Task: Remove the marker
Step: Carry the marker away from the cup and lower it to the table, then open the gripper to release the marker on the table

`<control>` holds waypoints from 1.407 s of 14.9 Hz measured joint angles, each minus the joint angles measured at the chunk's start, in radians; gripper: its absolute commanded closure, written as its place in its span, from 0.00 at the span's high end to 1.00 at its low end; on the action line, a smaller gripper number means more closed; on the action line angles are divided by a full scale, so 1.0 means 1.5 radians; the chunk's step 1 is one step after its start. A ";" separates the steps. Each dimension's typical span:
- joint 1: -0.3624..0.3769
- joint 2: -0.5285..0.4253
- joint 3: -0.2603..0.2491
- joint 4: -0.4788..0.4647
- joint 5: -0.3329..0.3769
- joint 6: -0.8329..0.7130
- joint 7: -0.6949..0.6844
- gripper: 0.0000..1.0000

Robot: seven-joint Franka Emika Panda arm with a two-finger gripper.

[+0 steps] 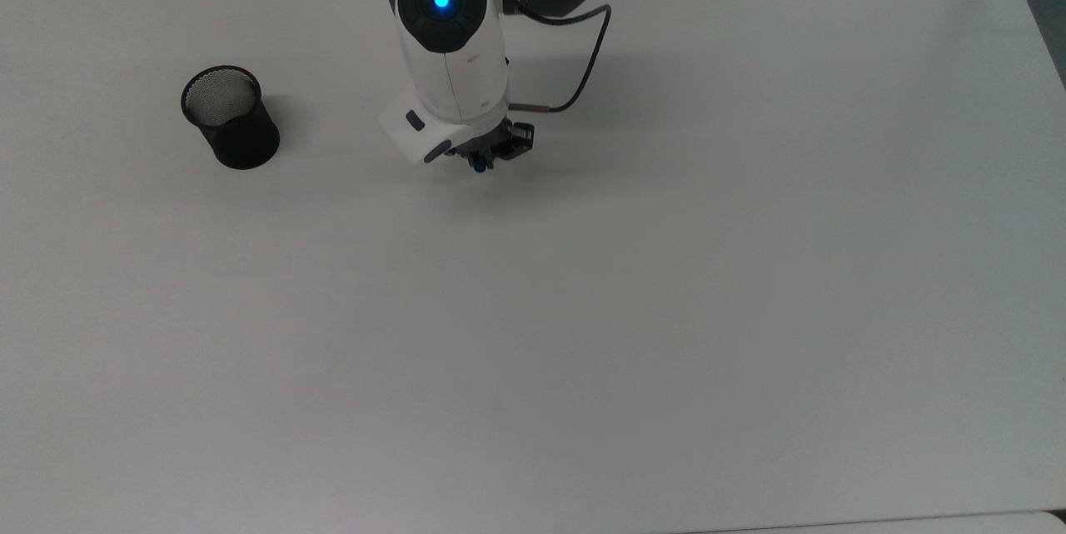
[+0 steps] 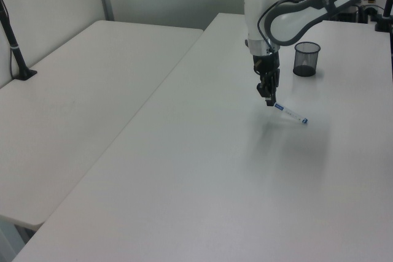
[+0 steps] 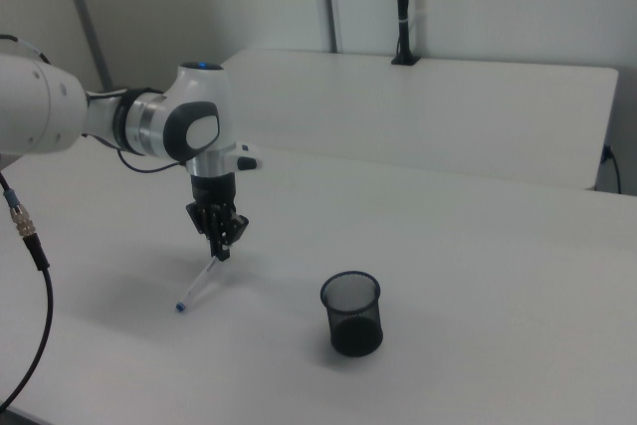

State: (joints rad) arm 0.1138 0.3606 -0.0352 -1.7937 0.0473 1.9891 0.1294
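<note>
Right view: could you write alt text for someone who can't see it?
A white robot arm's gripper holds a slanted marker by its top end over a white table. A black mesh cup stands apart, toward the right view's right.

No readable text, labels or numbers anywhere.

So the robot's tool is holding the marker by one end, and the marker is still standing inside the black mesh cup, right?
Not quite. The tool does hold the marker by one end, but the marker is out of the black mesh cup. The right view shows it slanting down to the table, well apart from the cup on the right view's right. The left view agrees.
</note>
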 measured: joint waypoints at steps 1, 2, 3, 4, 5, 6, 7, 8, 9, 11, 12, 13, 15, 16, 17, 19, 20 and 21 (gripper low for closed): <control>0.002 0.010 0.000 0.000 -0.007 0.022 0.011 0.04; 0.005 0.021 0.000 0.000 -0.014 0.042 0.018 0.05; 0.009 0.032 0.001 0.000 -0.023 0.061 0.028 0.07; 0.014 0.044 0.001 0.000 -0.033 0.080 0.040 0.17; 0.016 0.044 0.001 0.002 -0.043 0.085 0.049 0.28; 0.016 0.045 0.002 0.002 -0.045 0.087 0.051 0.59; 0.016 0.045 0.002 0.002 -0.045 0.088 0.051 0.87; 0.016 0.046 0.002 0.002 -0.047 0.097 0.053 1.00; 0.015 0.046 0.002 0.002 -0.048 0.101 0.054 1.00; 0.015 0.044 0.002 0.004 -0.048 0.100 0.060 1.00; 0.015 0.038 0.002 0.006 -0.048 0.095 0.063 1.00; 0.015 0.025 0.002 0.009 -0.048 0.082 0.064 1.00; 0.014 -0.007 0.001 0.014 -0.048 0.048 0.064 1.00; 0.011 -0.040 0.000 0.019 -0.048 0.016 0.064 1.00; 0.005 -0.077 0.000 0.021 -0.048 -0.017 0.065 1.00; -0.007 -0.137 -0.001 0.023 -0.048 -0.072 0.066 1.00; -0.013 -0.163 -0.001 0.023 -0.048 -0.095 0.066 1.00; -0.019 -0.189 -0.001 0.024 -0.048 -0.119 0.066 1.00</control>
State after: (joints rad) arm 0.0849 0.0773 -0.0372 -1.7582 -0.0251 1.8111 0.2278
